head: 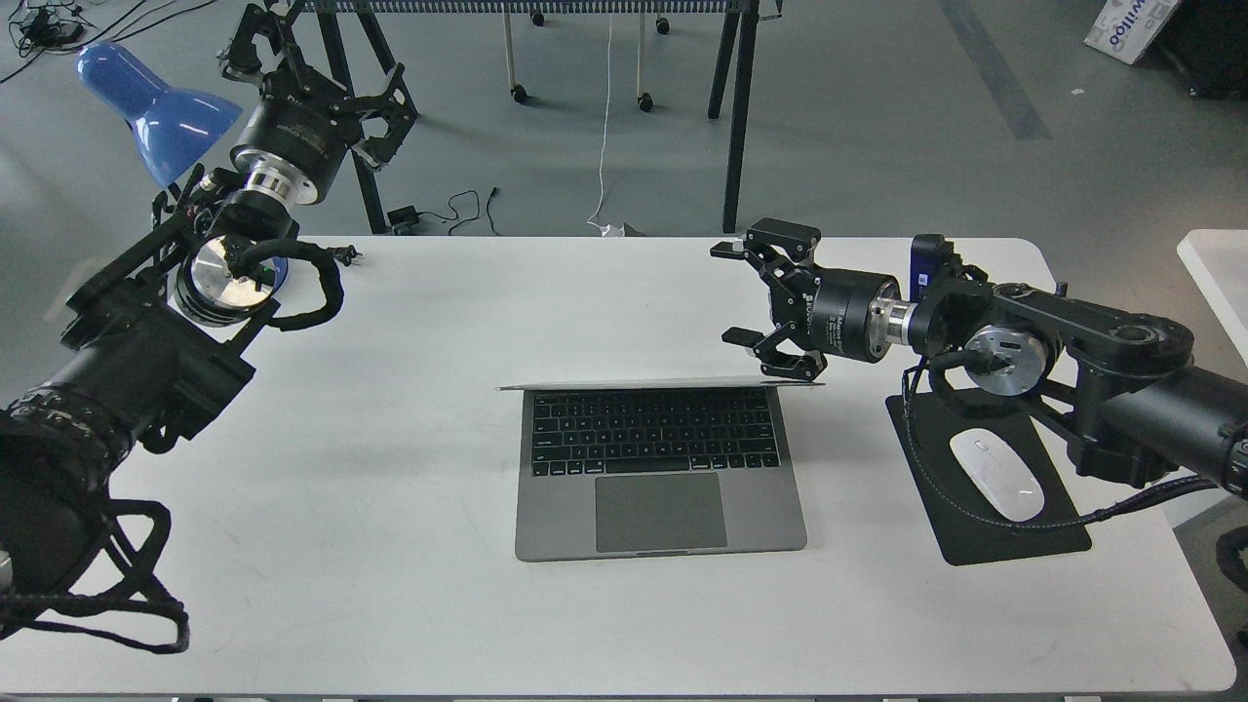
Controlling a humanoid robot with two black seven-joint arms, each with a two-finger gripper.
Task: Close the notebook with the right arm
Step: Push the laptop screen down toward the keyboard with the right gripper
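A white table (390,487) is seen in the head view, with grey floor beyond. The right gripper (751,292) is held wide open and empty, pointing left. Just below and to its left the open notebook (658,468) is found, its lid edge-on and close under the lower finger; contact cannot be judged. Behind the wrist a white mouse (996,475) lies on a black mouse pad (1014,536). The left gripper (302,73) is raised far off, spread open, empty.

This looks like a lab or office workroom: behind the white table (390,604) lies a grey floor (877,127) with loose cables (458,210), castor wheels (520,94), black trestle legs (738,107) and a blue lamp (156,107) at its left
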